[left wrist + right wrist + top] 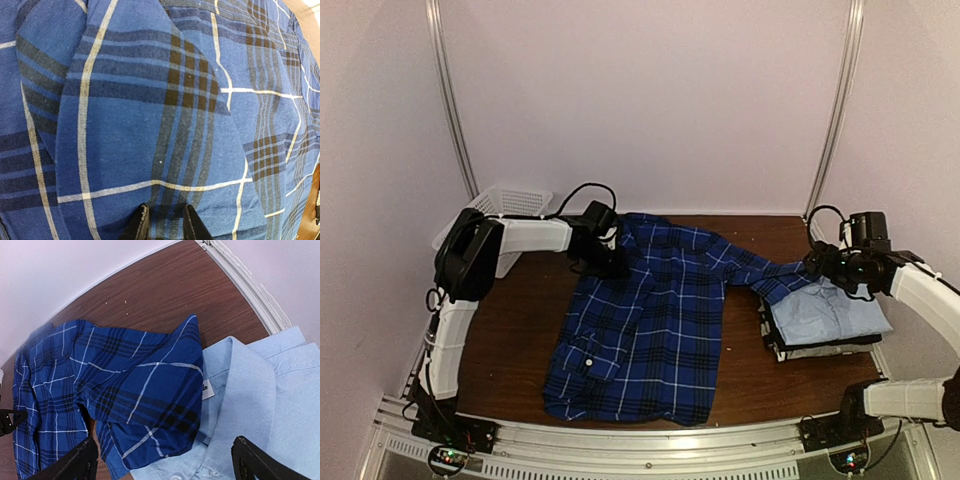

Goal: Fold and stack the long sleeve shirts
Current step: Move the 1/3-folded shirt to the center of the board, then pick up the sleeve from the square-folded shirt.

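The plaid shirt lies spread flat on the brown table, collar toward the back wall and hem toward the arm bases. The left claw is down at the plaid shirt's upper left corner, by the shoulder. From its wrist camera, the left claw has its two black fingers drawn close together, with plaid cloth showing through the small gap between them (not a pinch on the fabric, by the look of it).

The plaid shirt's sleeve reaches out to the right, and its end is draped onto the light blue shirt. That shirt tops the stack of folded ones just beside the plaid shirt's right edge. The right claw hangs over that sleeve end. In its own view the right claw is spread wide and grips nothing. The plaid sleeve lies just ahead of it, overlapping the light blue shirt's collar.

Beyond the plaid shirt's upper left corner, a white basket sits behind the left arm.
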Tool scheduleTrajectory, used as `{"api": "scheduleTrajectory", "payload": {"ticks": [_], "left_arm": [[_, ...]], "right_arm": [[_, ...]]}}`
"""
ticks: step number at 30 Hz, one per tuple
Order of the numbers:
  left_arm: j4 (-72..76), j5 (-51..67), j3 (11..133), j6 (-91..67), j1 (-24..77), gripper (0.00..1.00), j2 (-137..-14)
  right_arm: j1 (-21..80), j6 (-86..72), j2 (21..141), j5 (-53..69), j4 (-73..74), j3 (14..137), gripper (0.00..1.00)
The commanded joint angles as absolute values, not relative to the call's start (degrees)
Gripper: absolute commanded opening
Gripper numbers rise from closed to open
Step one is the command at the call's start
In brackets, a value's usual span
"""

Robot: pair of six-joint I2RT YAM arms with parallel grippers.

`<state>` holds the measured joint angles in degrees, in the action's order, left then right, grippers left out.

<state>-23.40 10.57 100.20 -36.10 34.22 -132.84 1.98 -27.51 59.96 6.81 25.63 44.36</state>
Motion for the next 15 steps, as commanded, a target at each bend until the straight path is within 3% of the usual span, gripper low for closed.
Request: {"api": "scheduleTrajectory", "payload": {"ticks": [1,5,9,12,15], "left_arm": [[-25.18,9.90,100.53,-35.47,33.27,0.26,-134.77],[-25.62,10.60,100.72,-35.10,33.23,0.26,-133.96],[-25.84,11.12,100.78,-34.36,33.22,0.26,-132.40],[-26.35,11.31,101.02,-33.81,33.30,0.26,-130.73],[-27.25,11.12,101.25,-33.11,33.28,0.26,-128.65]], "right_arm": [[-1.13,-27.57,62.18,11.61,21.02,42.56,0.89],[-1.81,-28.06,64.42,12.46,18.06,42.21,0.80],[-2.02,-28.23,66.77,12.61,15.44,42.42,0.64],[-2.02,-27.64,68.61,12.58,14.69,43.30,0.47],[-2.02,-26.63,69.50,12.33,15.64,45.42,0.23]]}}
